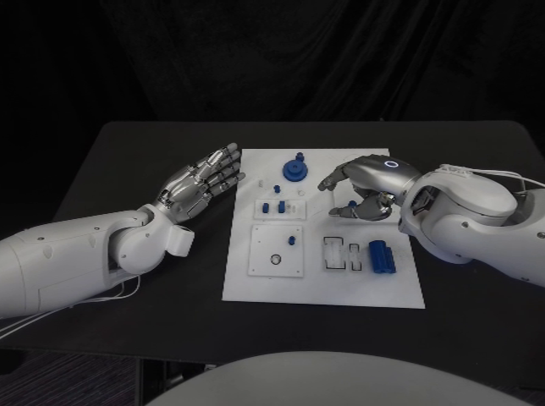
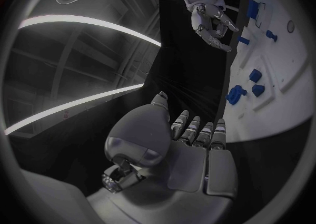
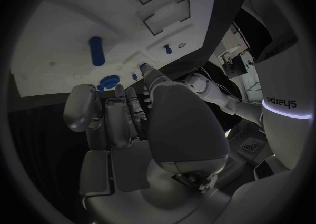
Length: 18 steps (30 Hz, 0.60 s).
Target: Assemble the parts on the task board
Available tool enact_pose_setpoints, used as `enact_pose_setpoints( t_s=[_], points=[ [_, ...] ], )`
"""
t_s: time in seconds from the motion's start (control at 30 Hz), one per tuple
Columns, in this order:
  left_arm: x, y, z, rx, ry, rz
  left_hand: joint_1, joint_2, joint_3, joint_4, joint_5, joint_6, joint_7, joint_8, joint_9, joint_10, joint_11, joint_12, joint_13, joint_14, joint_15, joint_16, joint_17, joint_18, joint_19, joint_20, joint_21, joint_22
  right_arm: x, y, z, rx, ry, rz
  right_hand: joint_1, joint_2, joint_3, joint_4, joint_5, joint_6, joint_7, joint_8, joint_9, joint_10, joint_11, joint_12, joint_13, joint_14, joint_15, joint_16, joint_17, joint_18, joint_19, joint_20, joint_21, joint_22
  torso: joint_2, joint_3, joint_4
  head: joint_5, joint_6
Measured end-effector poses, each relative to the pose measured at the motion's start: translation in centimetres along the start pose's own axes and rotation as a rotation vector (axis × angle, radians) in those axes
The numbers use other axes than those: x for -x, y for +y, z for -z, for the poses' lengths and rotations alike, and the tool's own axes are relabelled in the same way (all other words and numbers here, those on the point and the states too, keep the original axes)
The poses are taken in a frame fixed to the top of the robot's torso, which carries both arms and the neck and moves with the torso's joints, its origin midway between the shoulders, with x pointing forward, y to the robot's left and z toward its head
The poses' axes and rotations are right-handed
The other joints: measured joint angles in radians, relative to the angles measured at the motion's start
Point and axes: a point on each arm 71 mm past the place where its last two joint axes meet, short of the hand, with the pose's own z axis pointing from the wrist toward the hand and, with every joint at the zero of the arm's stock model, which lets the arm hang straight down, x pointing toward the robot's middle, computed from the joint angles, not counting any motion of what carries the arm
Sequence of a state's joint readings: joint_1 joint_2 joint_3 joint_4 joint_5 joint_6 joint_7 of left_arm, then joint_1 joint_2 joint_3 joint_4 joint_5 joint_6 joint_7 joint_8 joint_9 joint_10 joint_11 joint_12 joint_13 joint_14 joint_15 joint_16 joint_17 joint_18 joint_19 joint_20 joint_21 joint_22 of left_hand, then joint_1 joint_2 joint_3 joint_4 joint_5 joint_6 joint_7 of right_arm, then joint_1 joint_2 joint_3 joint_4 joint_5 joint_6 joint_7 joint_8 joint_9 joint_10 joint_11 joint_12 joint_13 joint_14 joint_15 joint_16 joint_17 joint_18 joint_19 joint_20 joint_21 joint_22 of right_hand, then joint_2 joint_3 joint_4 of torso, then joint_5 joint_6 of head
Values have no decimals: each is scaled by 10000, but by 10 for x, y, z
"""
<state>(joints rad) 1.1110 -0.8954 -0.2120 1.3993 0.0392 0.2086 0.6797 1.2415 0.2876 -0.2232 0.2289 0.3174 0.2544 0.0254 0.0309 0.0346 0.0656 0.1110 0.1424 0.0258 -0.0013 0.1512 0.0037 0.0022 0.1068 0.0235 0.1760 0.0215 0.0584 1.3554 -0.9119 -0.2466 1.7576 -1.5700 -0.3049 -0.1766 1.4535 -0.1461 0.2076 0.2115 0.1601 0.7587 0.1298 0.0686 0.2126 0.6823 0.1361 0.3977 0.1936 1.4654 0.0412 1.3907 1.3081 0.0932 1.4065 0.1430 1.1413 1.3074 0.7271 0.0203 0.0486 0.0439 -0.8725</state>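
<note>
In the head view you see the task board (image 1: 322,288) lying in the middle of the black bench (image 1: 126,152). Your left hand (image 1: 203,182) hangs just off the board's left edge, palm up, fingers stretched out and apart, holding nothing. Your right hand (image 1: 364,188) hangs over the board's upper right part, fingers curled downward; whether anything sits between them cannot be told here. A round blue part (image 1: 296,170) stands near the board's far edge, small blue parts (image 1: 274,206) sit in the block beside it, and a long blue part (image 1: 382,257) lies near the right edge.

In the left wrist view, the left hand (image 2: 191,150) shows an empty palm with straight fingers, the board (image 2: 283,71) beyond it carrying blue parts (image 2: 247,89), and the right hand (image 2: 212,21) hovering further off.

In the right wrist view, the right hand (image 3: 131,124) has its fingers bent toward the board (image 3: 79,23); you cannot tell if it grips anything. A blue peg (image 3: 96,51) and the round part (image 3: 108,82) lie on the board.
</note>
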Motion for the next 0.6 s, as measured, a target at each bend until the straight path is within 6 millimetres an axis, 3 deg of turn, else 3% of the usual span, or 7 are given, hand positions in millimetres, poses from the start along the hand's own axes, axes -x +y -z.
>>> enact_pose_setpoints(
  t_s=[0.13,0.2,0.33,0.4,0.43,0.6],
  points=[
    [-1,0,0,20,-92,-179,140,-82,-123,363,-130,72,73,0,-1,-37,-135,-34,-1,10,-343,0,-10,2,-90,-187,-64,-133,-1,-13,3,-488,33,-97,65,-3,-158,103,-121,0,0,0,-72,0,0,-18,-111,0,0,0,0,1,0,0,0,0,-12,-9,3,-26,0],
    [0,1,0,31,-154,-261,190,-81,-148,389,-130,75,75,0,-1,-12,-181,-34,-1,35,-390,0,-13,2,-122,-224,-65,-168,-3,-17,4,-641,80,-158,109,-47,-289,233,-242,127,-13,32,-123,1,-1,-18,-191,0,0,0,0,1,0,0,0,0,-15,-11,5,-34,0],
    [1,2,1,60,-301,-418,347,-133,-233,473,-188,156,157,0,-1,-24,-333,-36,-1,6,-823,0,-14,3,-161,-845,-116,-339,-11,-23,6,-905,211,-287,207,-40,-482,426,-331,400,5,158,-189,306,-58,-17,-306,0,0,76,-1,2,35,-35,116,-1,-7,2,0,-7,0],
    [3,2,2,70,-384,-498,375,-161,-232,473,-187,157,157,0,-2,-44,-431,-80,-2,19,-839,0,-14,-12,-191,-978,-116,-380,-15,-26,6,-997,257,-334,207,-40,-491,436,-331,401,5,158,-191,306,-57,-17,-310,-1,0,76,-1,2,35,-35,117,-1,1,8,2,-6,0],
    [3,2,2,76,-419,-526,397,-184,-233,473,-187,157,157,0,-2,-47,-434,-79,-1,-5,-861,0,-14,-151,-190,-979,-116,-387,-17,-26,7,-1026,275,-347,207,-40,-494,439,-331,421,-16,158,-201,330,-76,-14,-325,0,0,76,-2,2,35,-35,117,-1,7,12,5,-15,0],
    [5,5,5,136,-577,-624,456,-152,-232,473,-133,157,157,0,-2,-47,-434,-118,-2,-18,-872,0,-14,-156,-192,-1047,-116,-387,-21,-30,6,-1170,302,-320,263,17,-516,520,-331,560,-47,199,-238,694,-121,145,-344,-1,0,76,-2,4,35,-35,117,7,19,22,22,-60,0]
  ],
)
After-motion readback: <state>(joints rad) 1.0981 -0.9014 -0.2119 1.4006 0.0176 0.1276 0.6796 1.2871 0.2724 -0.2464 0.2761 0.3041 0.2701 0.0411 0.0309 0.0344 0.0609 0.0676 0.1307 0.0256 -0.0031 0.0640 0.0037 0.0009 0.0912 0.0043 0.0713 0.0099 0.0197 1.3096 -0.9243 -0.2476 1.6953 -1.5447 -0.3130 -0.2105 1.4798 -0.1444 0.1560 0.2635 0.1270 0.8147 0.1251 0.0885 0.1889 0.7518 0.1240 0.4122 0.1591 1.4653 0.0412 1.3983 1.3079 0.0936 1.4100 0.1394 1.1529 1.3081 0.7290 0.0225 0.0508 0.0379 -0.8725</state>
